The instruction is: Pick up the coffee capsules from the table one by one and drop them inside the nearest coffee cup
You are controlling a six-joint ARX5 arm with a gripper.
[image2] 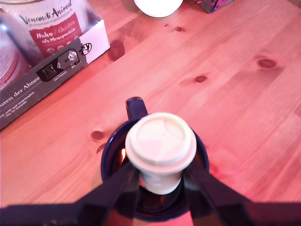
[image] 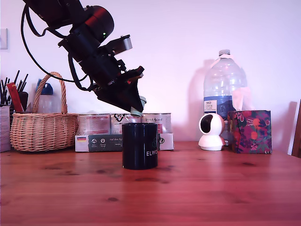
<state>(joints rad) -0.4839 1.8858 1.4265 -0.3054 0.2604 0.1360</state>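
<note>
The gripper (image2: 161,181) was clamped on a pale beige coffee capsule (image2: 160,143), its two black fingers (image2: 115,188) pressing the pod's tapered sides. Directly beneath the gripper stood the black ELWO mug (image: 139,145), its mouth open under the capsule. This pod looked ready to be released into the mug. No other capsule showed on the wooden table (image: 211,188), and whether one already lay in the mug could not be told.
</note>
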